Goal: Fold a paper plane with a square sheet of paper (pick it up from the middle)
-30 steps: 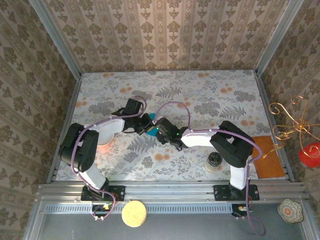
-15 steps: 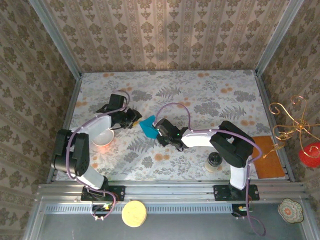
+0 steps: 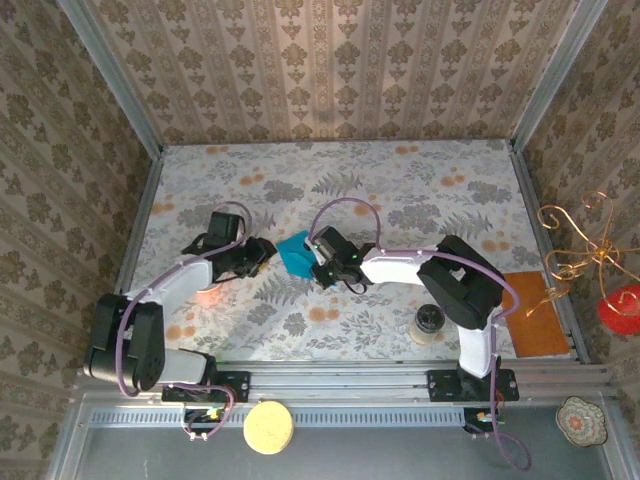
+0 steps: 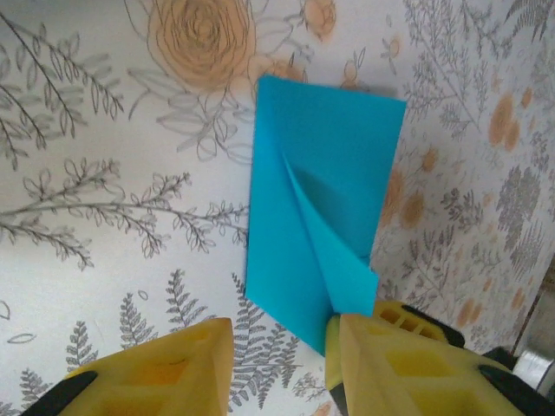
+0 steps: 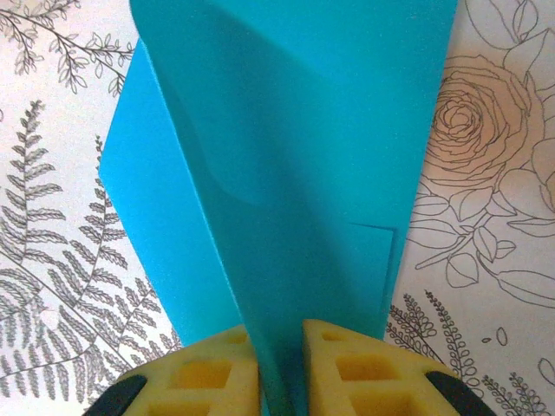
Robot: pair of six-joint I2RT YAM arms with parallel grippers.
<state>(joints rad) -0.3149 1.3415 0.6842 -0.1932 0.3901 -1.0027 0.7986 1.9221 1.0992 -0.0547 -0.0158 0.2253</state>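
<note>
The right gripper pinches the partly folded teal paper sheet by its near edge, and a lower layer lies flat near the middle of the floral table. The left gripper sits just beside the sheet, its jaws parted with nothing between them.

The square sheet of paper — teal-blue, part-folded, one flap raised — lies on the table

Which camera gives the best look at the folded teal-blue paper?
Left wrist: nearly all the teal-blue folded paper is in frame, flap and edges clear. Right wrist crops it close; top external shows it small.
</note>
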